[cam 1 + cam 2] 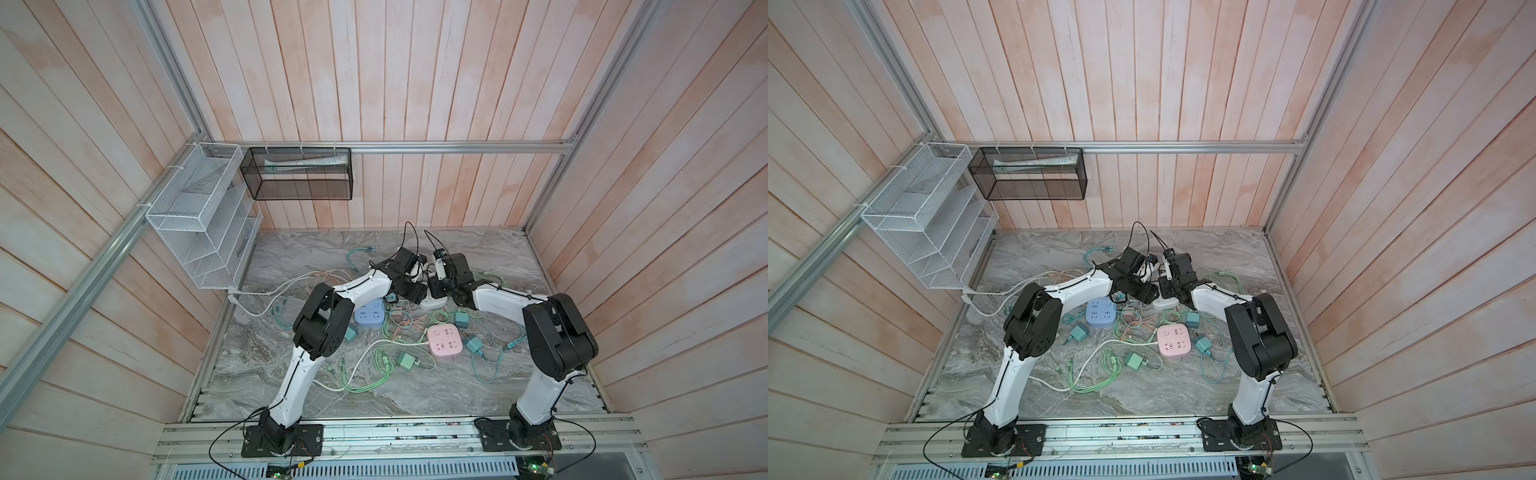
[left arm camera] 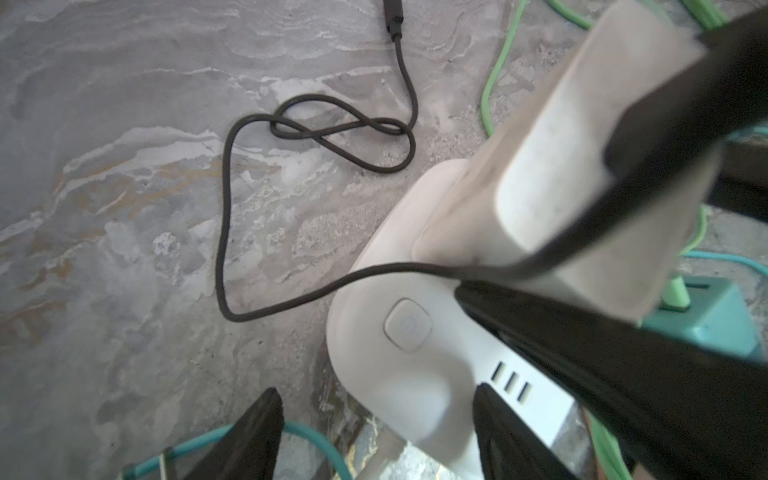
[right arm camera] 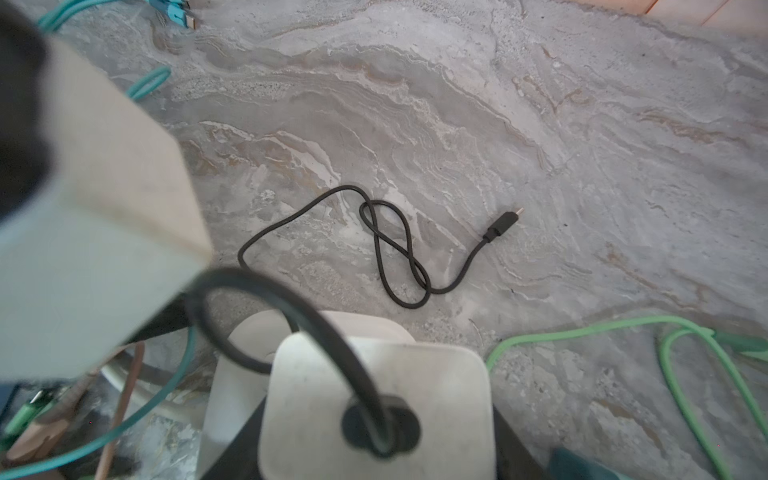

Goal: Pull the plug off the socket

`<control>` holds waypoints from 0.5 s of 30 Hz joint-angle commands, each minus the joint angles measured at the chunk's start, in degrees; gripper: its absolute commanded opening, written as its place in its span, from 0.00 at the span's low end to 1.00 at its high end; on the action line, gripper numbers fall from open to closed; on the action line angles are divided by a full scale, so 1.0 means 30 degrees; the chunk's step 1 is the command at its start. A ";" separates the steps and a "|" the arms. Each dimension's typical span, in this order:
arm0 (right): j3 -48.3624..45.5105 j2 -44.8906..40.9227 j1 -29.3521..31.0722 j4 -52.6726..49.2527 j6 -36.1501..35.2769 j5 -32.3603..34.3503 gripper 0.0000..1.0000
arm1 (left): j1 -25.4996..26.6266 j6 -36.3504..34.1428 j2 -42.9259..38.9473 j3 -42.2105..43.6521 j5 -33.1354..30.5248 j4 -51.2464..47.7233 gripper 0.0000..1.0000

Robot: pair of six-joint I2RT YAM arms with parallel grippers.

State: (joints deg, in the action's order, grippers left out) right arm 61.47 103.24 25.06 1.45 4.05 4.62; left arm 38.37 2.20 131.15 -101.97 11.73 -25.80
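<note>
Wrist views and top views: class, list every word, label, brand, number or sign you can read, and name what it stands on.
No word, brand or number can be read in any view.
Faint ring symbol, blurred, on the button of the white socket block.
Print on the pale packet in the black mesh basket: too small to read.
White plug: no print shows.

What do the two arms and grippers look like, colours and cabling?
Both match: left arm and right arm have white link shells, bulky black joint housings and black base plates. A thin black cable runs along each white link; wires loop off the bases. The left gripper and right gripper have plain black tapered fingers. No markings legible.
</note>
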 commanded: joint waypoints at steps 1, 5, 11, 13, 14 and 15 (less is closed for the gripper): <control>0.0925 -0.0613 0.0565 0.0541 -0.0848 0.1612 0.23 | 0.0308 -0.0340 0.1637 0.0172 -0.0411 -0.2059 0.74; 0.1086 -0.0400 0.0724 0.0162 -0.1267 0.2638 0.23 | 0.0335 -0.0363 0.1780 0.0078 -0.0377 -0.2206 0.74; 0.0858 -0.0378 0.0784 0.0500 -0.1257 0.2550 0.23 | 0.0336 -0.0254 0.1954 -0.0082 -0.0276 -0.2275 0.74; 0.0502 -0.0638 0.0773 0.1021 -0.1069 0.2365 0.23 | 0.0330 -0.0273 0.2014 -0.0114 -0.0336 -0.2346 0.74; 0.0381 -0.0777 0.0787 0.1261 -0.0865 0.2271 0.23 | 0.0335 -0.0284 0.2043 -0.0139 -0.0363 -0.2396 0.74; 0.0117 -0.0964 0.0765 0.1633 -0.0679 0.1902 0.23 | 0.0336 -0.0264 0.2083 -0.0168 -0.0351 -0.2422 0.74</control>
State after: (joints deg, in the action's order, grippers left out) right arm 61.93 103.18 26.39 0.78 2.13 10.15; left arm 38.30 2.24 132.33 -103.70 12.43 -26.20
